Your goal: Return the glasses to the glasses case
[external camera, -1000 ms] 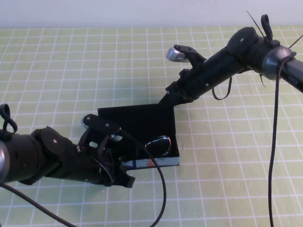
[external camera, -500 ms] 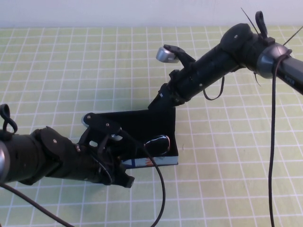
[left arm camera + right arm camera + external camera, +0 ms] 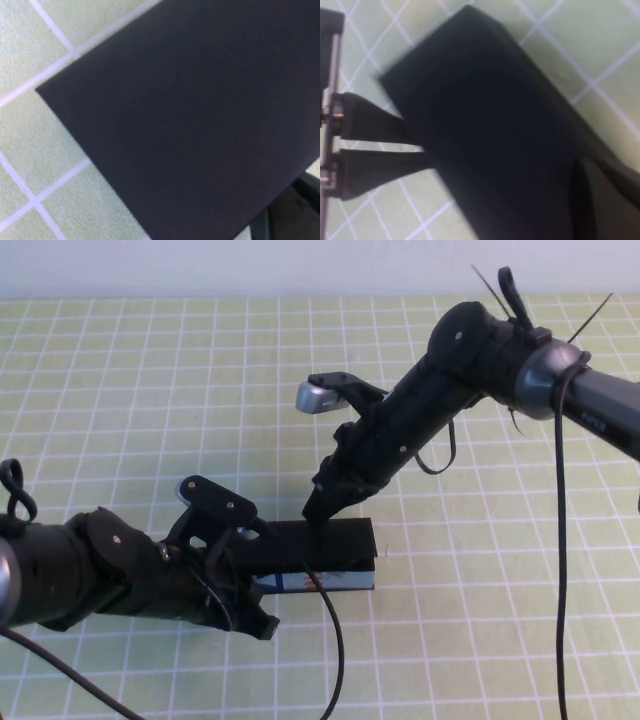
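Observation:
The glasses case lies at the table's middle, black, with its lid folded down over the box and its light blue printed strip facing me. The glasses are hidden under the lid. My right gripper reaches down from the far right and its tip is on the lid's far edge; one finger lies over the lid. My left gripper is at the case's left end, and its two fingers are shut in front of the box. The lid fills the left wrist view.
The table is a light green mat with a white grid. A cable from the left arm loops across the front of the case. The right arm's cables hang at the right.
My right gripper has swung left and down with the lid, folding it from open to lying over the box. The glasses, seen inside before, are now covered. The left arm stayed put.

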Controlling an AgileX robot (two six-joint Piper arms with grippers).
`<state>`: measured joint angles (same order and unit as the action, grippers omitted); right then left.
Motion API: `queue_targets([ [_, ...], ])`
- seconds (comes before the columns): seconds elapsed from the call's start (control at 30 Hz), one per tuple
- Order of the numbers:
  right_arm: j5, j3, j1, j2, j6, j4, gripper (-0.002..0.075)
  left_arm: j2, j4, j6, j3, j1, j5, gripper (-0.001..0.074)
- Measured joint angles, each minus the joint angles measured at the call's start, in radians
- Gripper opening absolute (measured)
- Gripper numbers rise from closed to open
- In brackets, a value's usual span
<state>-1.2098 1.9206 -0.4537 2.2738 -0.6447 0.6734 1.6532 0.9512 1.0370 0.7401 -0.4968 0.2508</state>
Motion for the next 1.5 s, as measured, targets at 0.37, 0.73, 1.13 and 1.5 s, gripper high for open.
queue_targets([
  [0.37, 0.0, 0.0, -0.032, 0.0, 0.006, -0.002, -0.0016, -0.109, -0.122, -0.028, 0.0, 0.0, 0.146, -0.0003],
  [0.73, 0.0, 0.0, -0.034, -0.006, 0.006, -0.056, -0.0018, -0.484, -0.79, -0.591, 0.0, 0.0, 0.559, -0.0003],
  [1.13, 0.0, -0.002, -0.034, -0.107, 0.01, -0.069, -0.0018, -1.148, -0.921, -0.826, 0.0, 0.0, 0.819, -0.0003],
  [1.5, 0.006, -0.003, -0.034, -0.383, 0.146, -0.205, -0.0018, -1.582, -0.891, -0.883, 0.0, 0.0, 0.889, -0.0003],
])
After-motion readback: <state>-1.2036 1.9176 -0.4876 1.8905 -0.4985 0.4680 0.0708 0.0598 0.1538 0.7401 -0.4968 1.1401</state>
